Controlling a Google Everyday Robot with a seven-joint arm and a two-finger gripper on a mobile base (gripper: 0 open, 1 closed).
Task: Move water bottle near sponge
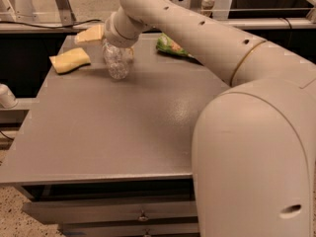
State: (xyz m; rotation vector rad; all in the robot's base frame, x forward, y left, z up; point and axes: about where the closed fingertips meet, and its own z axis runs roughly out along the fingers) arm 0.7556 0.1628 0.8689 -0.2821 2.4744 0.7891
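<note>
The water bottle (117, 63), clear and ribbed, stands at the far left part of the grey table (123, 132), its top hidden under my wrist. My gripper (111, 44) comes down from above and is open around the bottle's upper part; one yellowish finger pad (90, 34) shows to the left of it. The pale yellow sponge (70, 60) lies flat on the table a short way to the left of the bottle, not touching it.
A green snack bag (171, 45) lies at the far edge of the table, right of the bottle. My large white arm (247, 107) covers the table's right side. Drawers (113, 212) sit below the front edge. A metal frame stands behind the table.
</note>
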